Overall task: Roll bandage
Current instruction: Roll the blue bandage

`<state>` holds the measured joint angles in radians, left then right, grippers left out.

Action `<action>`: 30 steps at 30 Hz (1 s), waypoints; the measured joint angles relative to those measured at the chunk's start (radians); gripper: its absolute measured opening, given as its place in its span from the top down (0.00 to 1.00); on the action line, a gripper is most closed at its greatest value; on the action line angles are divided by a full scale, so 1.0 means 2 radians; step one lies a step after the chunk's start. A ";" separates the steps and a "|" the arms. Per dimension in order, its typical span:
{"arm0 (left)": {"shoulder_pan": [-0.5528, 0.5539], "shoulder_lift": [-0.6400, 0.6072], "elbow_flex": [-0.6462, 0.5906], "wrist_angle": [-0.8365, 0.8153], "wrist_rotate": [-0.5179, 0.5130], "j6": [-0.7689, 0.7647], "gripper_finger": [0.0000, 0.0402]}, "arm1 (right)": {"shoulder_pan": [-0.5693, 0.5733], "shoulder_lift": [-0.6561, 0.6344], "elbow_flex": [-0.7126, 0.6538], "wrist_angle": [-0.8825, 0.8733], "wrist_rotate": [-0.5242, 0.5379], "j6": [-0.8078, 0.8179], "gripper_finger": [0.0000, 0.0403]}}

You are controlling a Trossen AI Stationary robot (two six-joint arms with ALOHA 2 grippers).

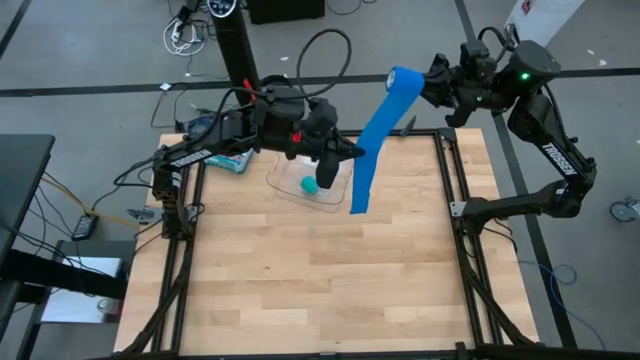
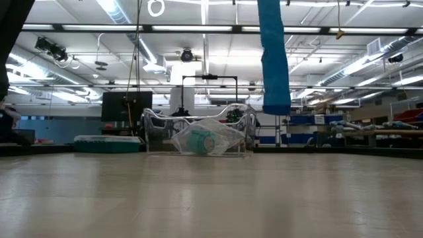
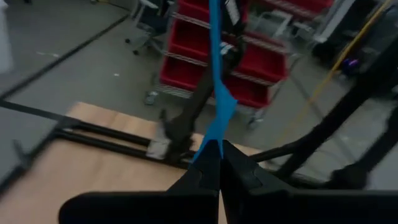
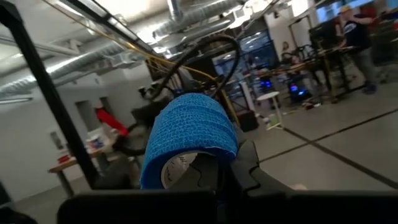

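Aloft, upper centre: long bright blue fabric bandage [image 1: 378, 135] hangs between grippers; right gripper [image 1: 432, 82] clamps its rolled end, left gripper [image 1: 352, 152] pinches mid-strip.

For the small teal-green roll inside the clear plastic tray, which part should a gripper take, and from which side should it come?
Probably from straight above. The small teal-green roll lies inside the clear plastic tray, whose raised walls block a level approach. Grip across its rounded sides. The left gripper, shut on the hanging bright blue fabric bandage, hovers nearby; the right gripper holds the bandage's rolled end.
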<state>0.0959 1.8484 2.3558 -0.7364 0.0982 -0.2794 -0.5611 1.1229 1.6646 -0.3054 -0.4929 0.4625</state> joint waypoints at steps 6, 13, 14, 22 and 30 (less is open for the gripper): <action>0.000 0.000 0.000 -0.008 -0.045 0.049 0.99 | 0.023 0.000 0.000 0.022 -0.004 0.015 1.00; 0.002 0.000 0.000 -0.008 -0.072 0.085 0.99 | 0.050 0.001 0.000 0.034 0.000 0.034 1.00; 0.003 0.000 0.000 -0.008 -0.076 0.090 0.99 | 0.054 0.001 0.000 0.034 0.000 0.036 1.00; 0.004 0.000 0.000 0.008 -0.106 0.144 0.99 | 0.087 0.013 0.000 0.035 0.013 0.048 1.00; 0.005 0.000 0.000 0.019 -0.126 0.179 0.99 | 0.123 0.029 0.000 0.050 0.020 0.058 1.00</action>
<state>0.1051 1.8481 2.3558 -0.6991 -0.1534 0.0794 -0.3154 1.1813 1.6646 -0.2047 -0.4535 0.5775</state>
